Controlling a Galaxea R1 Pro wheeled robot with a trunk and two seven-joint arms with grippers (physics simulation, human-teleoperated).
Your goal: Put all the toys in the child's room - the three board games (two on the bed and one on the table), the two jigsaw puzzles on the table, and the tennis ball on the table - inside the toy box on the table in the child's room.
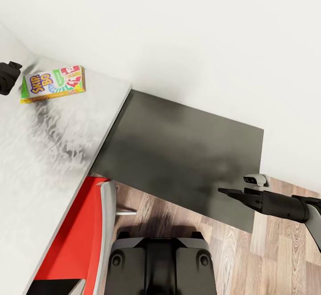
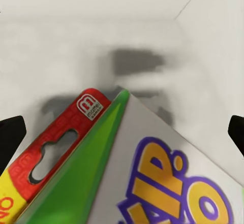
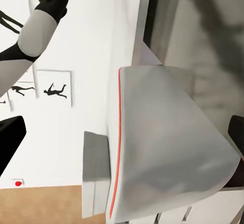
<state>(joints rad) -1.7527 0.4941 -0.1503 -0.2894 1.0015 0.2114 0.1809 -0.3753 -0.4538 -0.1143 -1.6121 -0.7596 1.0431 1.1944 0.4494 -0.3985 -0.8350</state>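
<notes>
One board game, the white and green Skip-Bo box (image 1: pixel 53 83), lies flat on the light-grey top of the table (image 1: pixel 40 170) near the white wall. My left gripper (image 1: pixel 6 77) is at the box's left end. In the left wrist view the box (image 2: pixel 152 173) looms close, its red hanger tab and green edge showing. The left gripper (image 2: pixel 122 132) is open there, its dark fingertips (image 2: pixel 10 137) wide apart and clear of the box. My right gripper (image 1: pixel 224 191) hovers open over the front right of the lower dark-grey top (image 1: pixel 178 143); its fingers (image 3: pixel 10 140) hold nothing.
A red chair (image 1: pixel 73 241) with a grey back (image 3: pixel 162 148) is tucked under the table's front edge. My base (image 1: pixel 160 264) stands on the wood plank floor (image 1: pixel 276 250). Black silhouette pictures (image 3: pixel 53 89) hang on the white wall.
</notes>
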